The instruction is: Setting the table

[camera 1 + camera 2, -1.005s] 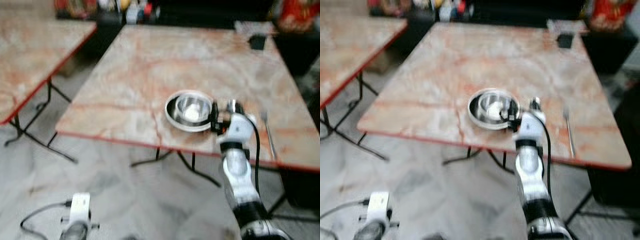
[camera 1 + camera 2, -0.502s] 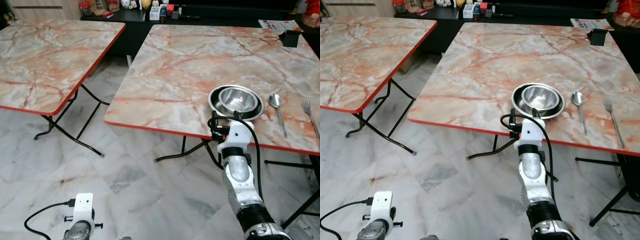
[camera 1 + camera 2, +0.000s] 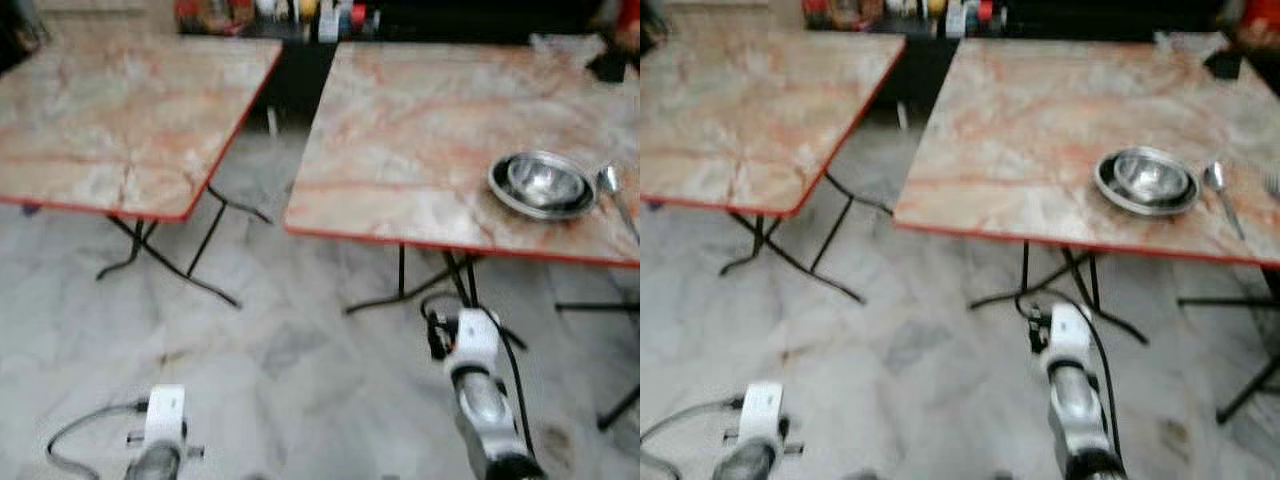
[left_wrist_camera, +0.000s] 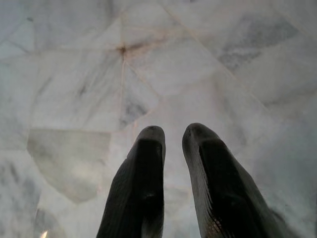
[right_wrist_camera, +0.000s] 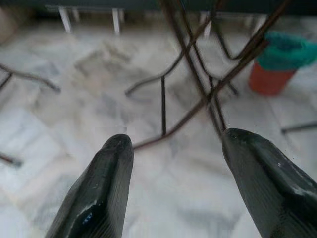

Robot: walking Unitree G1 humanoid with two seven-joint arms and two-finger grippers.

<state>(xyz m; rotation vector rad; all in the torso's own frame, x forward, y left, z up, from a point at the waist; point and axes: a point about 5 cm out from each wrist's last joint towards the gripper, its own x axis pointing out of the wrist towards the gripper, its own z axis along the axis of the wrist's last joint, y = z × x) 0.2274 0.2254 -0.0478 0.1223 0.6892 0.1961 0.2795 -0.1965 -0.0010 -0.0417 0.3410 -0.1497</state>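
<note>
A steel bowl (image 3: 545,180) sits inside a shallow steel plate (image 3: 508,193) near the front edge of the right marble table (image 3: 420,130). Just right of them lies a spoon (image 3: 612,186). My right arm (image 3: 470,345) hangs below the table's front edge, well short of the bowl. In its wrist view my right gripper (image 5: 176,141) is open and empty, pointing at the table's folding legs (image 5: 198,84). My left arm (image 3: 160,425) hangs idle at the lower left. My left gripper (image 4: 173,133) is shut over the floor and holds nothing.
A second marble table (image 3: 120,120) with a red edge stands to the left, with a gap of floor between the two. Dark shelving with small items (image 3: 300,15) runs along the back. An orange pot with a teal top (image 5: 277,64) stands on the floor beyond the table legs.
The camera has swung and pulled back, and the picture is blurred. My right arm has dropped from the table edge by the bowl to below the tabletop. Bowl, plate and spoon stay put.
</note>
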